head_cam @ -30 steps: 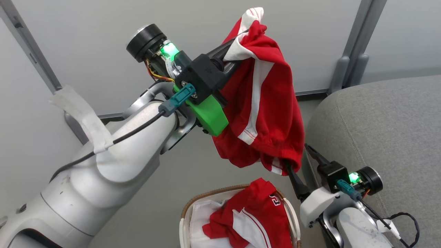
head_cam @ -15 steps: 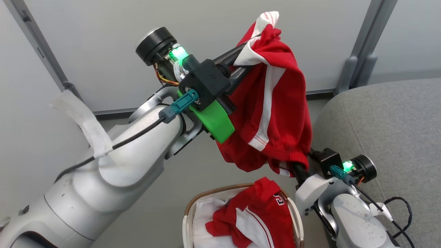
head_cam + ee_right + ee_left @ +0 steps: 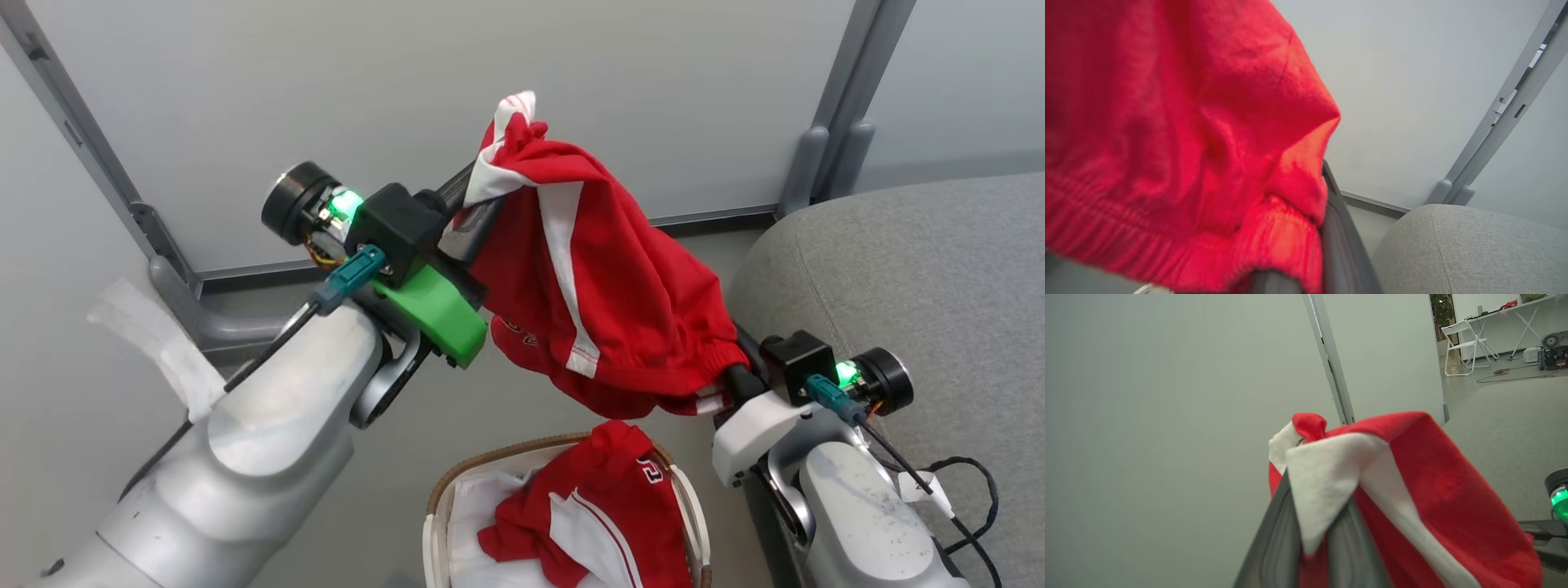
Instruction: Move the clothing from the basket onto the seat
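I list on my rig: left forearm [image 3: 269, 425] and right forearm [image 3: 857, 523], pale grey (speckled, scuffed); black wrist housing [image 3: 397, 222]; green bracket [image 3: 433, 310]; teal connector [image 3: 347, 273]; black cable [image 3: 261, 355]; green lamp [image 3: 347, 202]; round black cap [image 3: 290, 200]; white tape tab [image 3: 155, 341].

shorts [image 3: 604, 327] strung between left tool [image 3: 469, 208] and right tool [image 3: 735, 380], above basket [image 3: 457, 482], second garment [image 3: 604, 523] in basket, seat [image 3: 914, 278] right of basket, wall [image 3: 408, 98] behind

Bounded by pale grey partition panels [image 3: 571, 98], joined at grey metal posts [image 3: 853, 73]. Plain grey floor [image 3: 392, 474]. Beyond the opening — white folding chair [image 3: 1466, 341], loose cable [image 3: 1506, 378]. Evenly lit.
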Motion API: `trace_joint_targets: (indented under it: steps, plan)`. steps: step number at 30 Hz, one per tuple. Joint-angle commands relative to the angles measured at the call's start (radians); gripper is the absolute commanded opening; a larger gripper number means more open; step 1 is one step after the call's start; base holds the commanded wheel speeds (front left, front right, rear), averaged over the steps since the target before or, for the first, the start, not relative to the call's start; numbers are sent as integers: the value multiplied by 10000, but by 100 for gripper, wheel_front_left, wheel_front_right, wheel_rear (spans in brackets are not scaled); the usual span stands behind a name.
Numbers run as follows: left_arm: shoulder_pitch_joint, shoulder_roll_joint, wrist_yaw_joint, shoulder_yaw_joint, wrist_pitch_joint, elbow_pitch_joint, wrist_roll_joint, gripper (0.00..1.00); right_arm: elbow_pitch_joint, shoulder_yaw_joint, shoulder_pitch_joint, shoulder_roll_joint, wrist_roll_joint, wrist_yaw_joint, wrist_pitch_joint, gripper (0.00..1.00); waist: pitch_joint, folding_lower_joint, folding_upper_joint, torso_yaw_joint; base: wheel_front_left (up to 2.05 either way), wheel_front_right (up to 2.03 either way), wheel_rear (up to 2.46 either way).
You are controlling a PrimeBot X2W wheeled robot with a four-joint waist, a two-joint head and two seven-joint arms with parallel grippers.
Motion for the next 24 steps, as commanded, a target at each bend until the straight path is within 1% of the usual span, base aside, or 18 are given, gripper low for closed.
trace_joint_targets:
  steps: [1, 2, 3, 4, 8, 11, 12, 17, 24]
  plan:
    - [358, -35, 112, 93, -109, 101, -139, 38, -129, -114, 96, -49, -117, -7, -23, 0, -12, 0, 0, -54, 0, 0, 0]
    - [542, -62, 154, 158, -151, 163, -188, 54, -198, -189, 82, -49, -157, -7, -23, 0, -15, 0, 0, -76, 0, 0, 0]
    - [774, -102, 228, 253, -213, 259, -263, 82, -296, -270, 54, -49, -209, -7, -23, 0, -19, 0, 0, -106, 0, 0, 0]
    - [988, -151, 259, 321, -224, 345, -376, 100, -358, -322, 33, -46, -255, -7, -24, 0, -26, 0, 0, -133, 0, 0, 0]
    - [1874, -375, 377, 644, -316, 679, -618, 100, -644, -617, -87, -49, -409, -7, -23, 0, -47, 0, 0, -245, 0, 0, 0]
    - [2582, -510, 401, 1072, -297, 699, -529, 100, -870, -764, -200, -46, -523, -7, -23, 0, -37, 0, 0, -323, 0, 0, 0]
    - [3084, -614, 362, 1357, -293, 738, -438, 100, -1011, -816, -226, -46, -633, -7, -24, 0, -34, 0, 0, -370, 0, 0, 0]
    - [4179, -887, 195, 2044, -291, 849, -104, 100, -1351, -983, -210, -48, -794, -7, -24, 0, -22, 0, 0, -476, 0, 0, 0]
    - [5367, -1178, -64, 2768, -291, 1110, 397, 100, -1776, -1378, -31, -49, -1027, -7, -23, 0, 0, 0, 0, -597, 0, 0, 0]
